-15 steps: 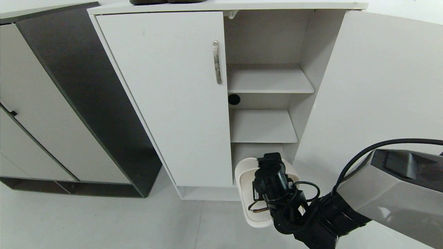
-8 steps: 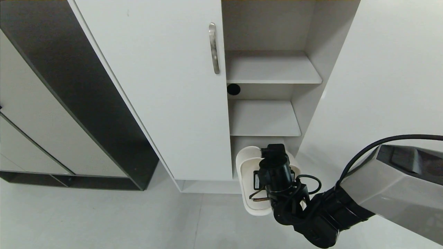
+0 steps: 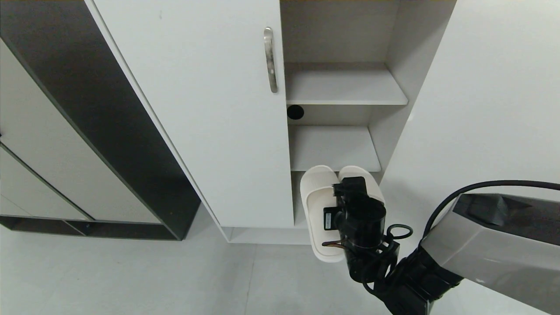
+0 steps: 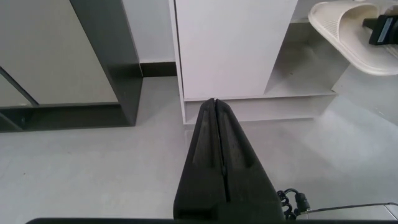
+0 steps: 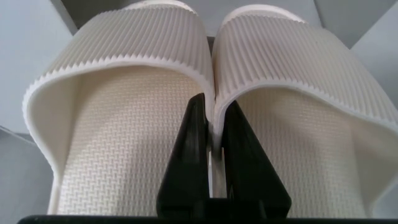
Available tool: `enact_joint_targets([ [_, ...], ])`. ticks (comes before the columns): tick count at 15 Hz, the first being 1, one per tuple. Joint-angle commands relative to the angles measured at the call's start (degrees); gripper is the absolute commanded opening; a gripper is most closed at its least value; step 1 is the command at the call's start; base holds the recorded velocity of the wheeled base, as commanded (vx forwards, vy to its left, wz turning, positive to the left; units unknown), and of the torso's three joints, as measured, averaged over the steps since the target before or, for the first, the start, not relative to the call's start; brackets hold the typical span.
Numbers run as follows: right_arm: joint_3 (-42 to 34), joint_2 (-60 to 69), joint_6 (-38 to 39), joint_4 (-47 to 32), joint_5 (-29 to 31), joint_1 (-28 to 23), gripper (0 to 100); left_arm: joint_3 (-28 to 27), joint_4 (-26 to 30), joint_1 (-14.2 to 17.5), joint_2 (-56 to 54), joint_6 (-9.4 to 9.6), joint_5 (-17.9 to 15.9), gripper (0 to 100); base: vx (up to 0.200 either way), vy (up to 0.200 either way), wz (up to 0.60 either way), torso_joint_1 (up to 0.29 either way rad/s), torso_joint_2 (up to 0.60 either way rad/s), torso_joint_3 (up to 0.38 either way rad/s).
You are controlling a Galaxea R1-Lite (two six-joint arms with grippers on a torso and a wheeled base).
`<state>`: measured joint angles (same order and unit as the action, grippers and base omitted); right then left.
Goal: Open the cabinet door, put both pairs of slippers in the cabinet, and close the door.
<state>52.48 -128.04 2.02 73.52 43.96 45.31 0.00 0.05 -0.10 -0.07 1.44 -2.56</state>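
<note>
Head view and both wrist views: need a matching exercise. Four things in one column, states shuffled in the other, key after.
Things
1. slippers
2. left gripper
3. left cabinet door
4. right cabinet door

States
a. swung open
b. shut, holding nothing
c. closed, metal handle at its edge
d. pinched side by side by the right gripper

Pairs: 1-d, 2-b, 3-c, 4-a
</note>
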Motion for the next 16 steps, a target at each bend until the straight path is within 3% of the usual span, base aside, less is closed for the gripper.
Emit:
enact_joint_targets([
  [1, 0.2, -1.3, 0.2, 0.0, 0.2, -0.8, 0, 0.0, 0.0, 0.0, 0.1, -0.03, 0.0, 0, 0.000, 0.000, 0.00, 0.000, 0.00, 0.000],
  [6, 0.5, -2.0, 0.8, 0.0, 0.3, -1.8, 0, 0.0, 0.0, 0.0, 0.1, -0.03, 0.0, 0, 0.000, 0.000, 0.00, 0.000, 0.00, 0.000],
  [16, 2.0, -2.0, 0.6, -0.2, 0.3, -2.3, 0, 0.0, 0.0, 0.0, 0.1, 0.06, -0.1, 0, 0.200, 0.000, 0.00, 0.003, 0.00, 0.002],
])
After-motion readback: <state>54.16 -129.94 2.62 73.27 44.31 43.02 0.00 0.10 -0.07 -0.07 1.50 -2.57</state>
